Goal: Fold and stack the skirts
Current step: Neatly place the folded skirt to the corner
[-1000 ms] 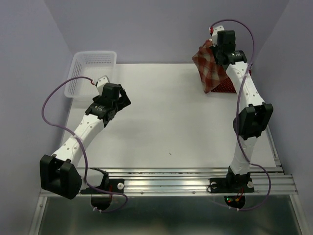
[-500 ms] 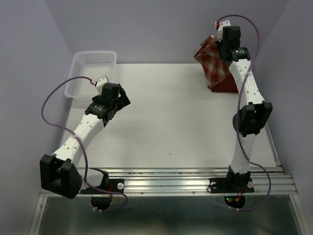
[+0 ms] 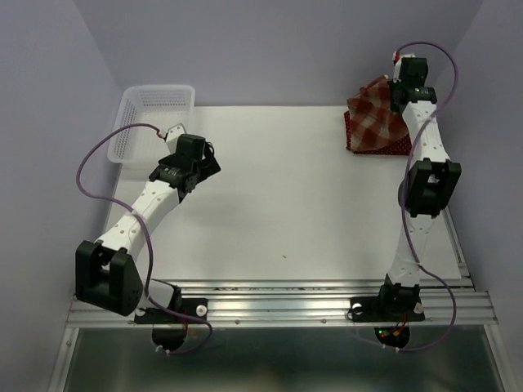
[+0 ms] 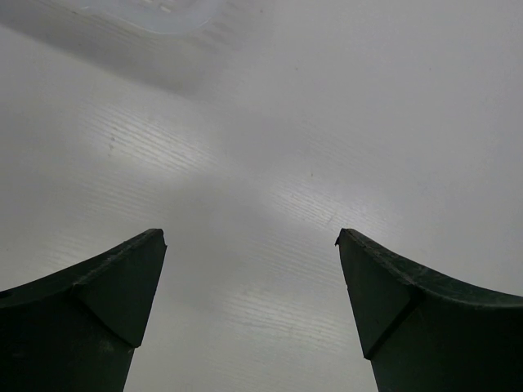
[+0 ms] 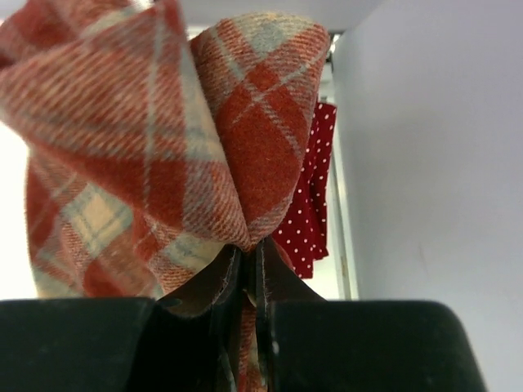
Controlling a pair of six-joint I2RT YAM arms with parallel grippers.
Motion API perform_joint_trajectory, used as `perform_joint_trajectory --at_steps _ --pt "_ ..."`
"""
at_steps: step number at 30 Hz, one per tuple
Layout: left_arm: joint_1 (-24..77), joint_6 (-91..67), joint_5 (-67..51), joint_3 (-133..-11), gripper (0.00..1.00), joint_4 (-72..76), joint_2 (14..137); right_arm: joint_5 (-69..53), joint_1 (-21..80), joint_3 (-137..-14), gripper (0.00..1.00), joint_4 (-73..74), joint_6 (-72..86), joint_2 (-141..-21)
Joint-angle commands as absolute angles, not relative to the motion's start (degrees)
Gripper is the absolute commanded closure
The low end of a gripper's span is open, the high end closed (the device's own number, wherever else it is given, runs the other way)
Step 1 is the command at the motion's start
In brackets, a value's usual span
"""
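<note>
Table (image 3: 278, 204): white top. Its bare surface fills the left wrist view (image 4: 270, 139), below and ahead of the left claw.

Right arm (image 3: 425, 175): stretched out to the far right corner, wrist up high near the back wall. Left arm (image 3: 135, 216): bent, with its wrist over the left half of the table.

Basket (image 3: 155, 110): white slotted plastic in the far left corner. It sits ahead of the left claw and a bit to its left, near but not touching.

Plaid skirt (image 3: 377, 106): red-and-cream check, hanging straight from the right claw. It is bunched at the pinch point and fans out away from the fingers (image 5: 147, 139). In the top view the lower edge seems to drape onto the dotted cloth under it; I can't confirm contact.

Polka-dot skirt (image 3: 372, 145): dark red with white dots, flat on the table below the right claw. In the right wrist view it shows past the plaid, to the claw's right (image 5: 315, 196), next to the side wall. I can't tell whether it is one layer or two.

Right claw (image 3: 395, 88): jaws nearly together, clamped on a fold of the plaid, with cloth squeezed into the thin slot between the fingers (image 5: 249, 261).

Left claw (image 3: 206, 166): spread wide, nothing between the fingers (image 4: 249, 245), only table showing in the gap. Both fingertips are clear of the surface as far as I can see.
</note>
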State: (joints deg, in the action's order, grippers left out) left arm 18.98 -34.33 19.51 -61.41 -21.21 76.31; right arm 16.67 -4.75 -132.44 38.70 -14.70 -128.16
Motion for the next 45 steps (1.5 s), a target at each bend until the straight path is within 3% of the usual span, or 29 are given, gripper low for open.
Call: perform_joint_trajectory --at_steps 1,8,10,11,13,14,15,20,22,23,34,45 --pt "18.5 -33.4 19.9 -64.9 0.01 -20.6 78.4 12.1 -7.8 -135.6 0.99 32.1 -12.3 -129.5" --pt "18.4 -32.6 18.9 -66.2 0.01 -18.9 82.2 13.1 -10.8 -134.1 0.98 24.2 -12.7 -135.8" --pt "18.4 -32.4 18.6 -66.6 0.01 -18.8 82.9 13.1 -11.5 -132.8 0.93 20.5 -12.2 -136.3" --pt "18.4 -32.3 18.5 -67.2 0.01 -18.8 83.2 13.0 -12.0 -132.9 0.87 20.2 -12.3 -136.8" --pt "18.3 -32.0 18.2 -68.5 0.01 -19.0 84.5 14.5 -12.0 -133.5 0.65 20.0 -12.3 -138.0" --pt "18.3 -31.9 18.0 -68.7 0.01 -18.9 84.9 15.1 -12.0 -133.7 0.65 19.9 -12.5 -138.2" --pt "18.3 -31.9 17.8 -69.1 0.01 -18.9 85.6 16.6 -12.0 -133.9 0.51 19.8 -12.5 -138.4" --pt "18.3 -31.8 15.2 -69.8 0.01 -17.8 86.3 19.3 -12.0 -135.6 0.41 18.6 -11.0 -136.6" --pt "18.3 -31.9 14.8 -69.7 0.01 -17.4 85.9 18.0 -12.0 -135.5 0.19 18.6 -8.3 -134.9" --pt "18.3 -32.0 14.5 -69.4 0.01 -17.4 85.6 17.2 -12.0 -135.4 0.02 18.6 -7.5 -133.0" --pt "18.3 -29.3 15.1 -67.9 0.01 -14.9 81.8 -2.1 -12.0 -125.7 0.0 21.3 6.3 -124.8" --pt "17.8 -28.2 15.0 -68.7 0.01 -14.7 85.6 8.7 -12.0 -129.7 0.0 27.4 13.0 -136.7"
